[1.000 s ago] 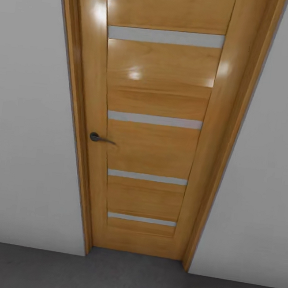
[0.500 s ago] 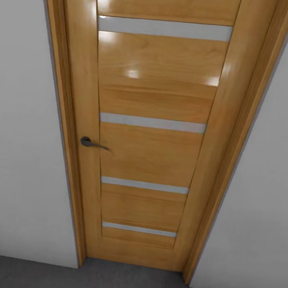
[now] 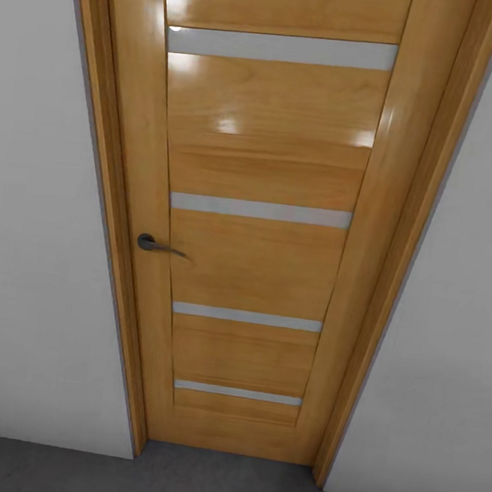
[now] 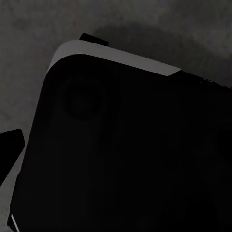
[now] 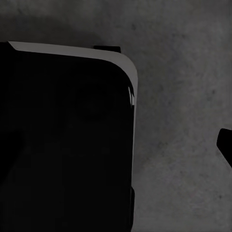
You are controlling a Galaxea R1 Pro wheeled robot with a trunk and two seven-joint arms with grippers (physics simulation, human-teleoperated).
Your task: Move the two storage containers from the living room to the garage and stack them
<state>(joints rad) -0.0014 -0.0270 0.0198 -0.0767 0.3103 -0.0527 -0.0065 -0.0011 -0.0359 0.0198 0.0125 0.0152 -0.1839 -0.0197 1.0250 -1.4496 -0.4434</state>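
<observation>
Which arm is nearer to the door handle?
Left, probably: the door handle sits left of centre in the head view. Both wrist views look down at the grey floor beside the robot's dark base, so both arms seem to hang low, below the handle.

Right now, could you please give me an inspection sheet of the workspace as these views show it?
Surface: dark grey concrete floor along the bottom of the head view; mottled grey concrete also in both wrist views.
Job's things: nothing seen.
Clutter: nothing seen.
End effectors: a dark tip at the edge of the left wrist view and another at the edge of the right wrist view; open or shut cannot be told.
Cables: nothing seen.
Surroundings: closed wooden door with pale horizontal strips, in a wooden frame; dark lever handle on its left side; plain pale walls on both sides. A black rounded robot body part under each wrist camera.
</observation>
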